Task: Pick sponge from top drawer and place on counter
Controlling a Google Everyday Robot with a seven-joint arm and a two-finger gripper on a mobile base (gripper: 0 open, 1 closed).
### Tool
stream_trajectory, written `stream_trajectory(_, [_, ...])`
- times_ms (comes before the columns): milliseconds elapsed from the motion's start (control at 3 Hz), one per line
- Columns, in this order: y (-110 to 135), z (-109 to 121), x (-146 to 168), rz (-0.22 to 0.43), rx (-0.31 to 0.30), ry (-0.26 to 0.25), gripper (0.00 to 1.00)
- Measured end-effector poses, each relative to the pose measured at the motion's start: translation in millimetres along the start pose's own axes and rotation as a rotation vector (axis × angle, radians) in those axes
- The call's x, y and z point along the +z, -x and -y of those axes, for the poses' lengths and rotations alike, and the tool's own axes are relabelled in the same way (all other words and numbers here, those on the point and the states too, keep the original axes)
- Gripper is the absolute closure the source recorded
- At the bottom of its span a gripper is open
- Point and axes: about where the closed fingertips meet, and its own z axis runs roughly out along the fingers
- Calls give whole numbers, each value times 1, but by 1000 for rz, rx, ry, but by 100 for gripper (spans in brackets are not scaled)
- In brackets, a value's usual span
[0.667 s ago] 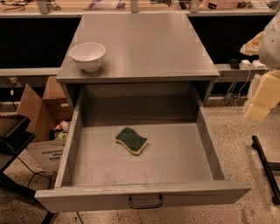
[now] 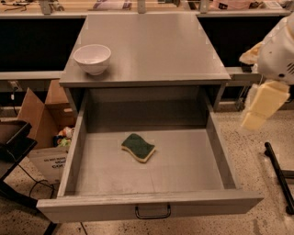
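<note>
The sponge [image 2: 138,147], dark green on top with pale yellow foam below, lies flat near the middle of the open top drawer [image 2: 147,204]. The drawer is pulled fully out, and its dark wire handle [image 2: 152,211] faces me. The grey counter [image 2: 151,46] sits above and behind the drawer. My gripper [image 2: 262,104], with cream-yellow pads under a white wrist, hangs in the air at the right edge of the view. It is outside the drawer's right wall, above floor level and well apart from the sponge.
A white bowl [image 2: 92,58] stands on the counter's front left corner. A cardboard box [image 2: 46,137] and a dark stand [image 2: 14,142] sit on the floor to the left. A black bar [image 2: 279,176] lies on the floor at the right. A pale workbench [image 2: 138,5] runs behind.
My gripper has shifted a little to the left, toward the cabinet. The sponge, bowl and drawer have not moved.
</note>
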Motion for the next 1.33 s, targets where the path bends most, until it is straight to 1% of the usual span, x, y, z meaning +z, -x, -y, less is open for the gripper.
stream_trajectory(333, [20, -3, 49, 73, -6, 13, 0])
stream_trajectory(667, [43, 1, 105, 159, -12, 6, 0])
stream_trajectory(1000, [80, 13, 159, 259, -18, -17, 0])
stream_trajectory(1333, [81, 12, 160, 256, -22, -16, 0])
